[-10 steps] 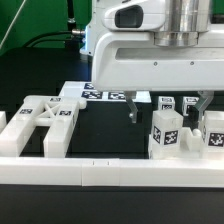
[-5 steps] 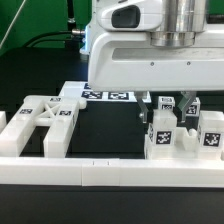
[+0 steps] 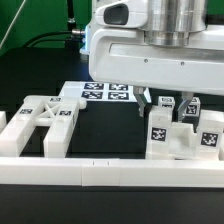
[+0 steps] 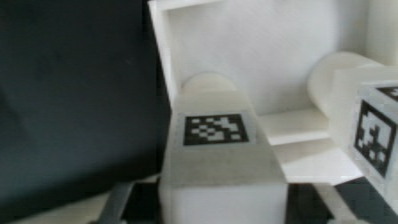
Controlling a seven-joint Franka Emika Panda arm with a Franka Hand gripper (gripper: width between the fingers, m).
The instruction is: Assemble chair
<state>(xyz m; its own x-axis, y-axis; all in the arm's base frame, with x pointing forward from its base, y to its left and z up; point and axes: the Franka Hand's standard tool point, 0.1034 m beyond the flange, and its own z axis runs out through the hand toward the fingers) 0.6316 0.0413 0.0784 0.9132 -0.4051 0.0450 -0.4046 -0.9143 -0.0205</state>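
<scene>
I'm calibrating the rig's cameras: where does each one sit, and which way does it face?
Exterior view: low by the table, facing across the border rail at the chair parts; the fingers grip a leg block.
Wrist view: on the arm, looking down onto a tagged leg block; dark finger tips show at the bottom edge.
Shared: probably that leg block.

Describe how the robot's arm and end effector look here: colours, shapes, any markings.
The end effector has a white, boxy body with two short, dark grey fingers below it. Above, the arm ends in a grey metallic cylinder beside a rounded white housing with a dark oval window. No markings show on the arm.
</scene>
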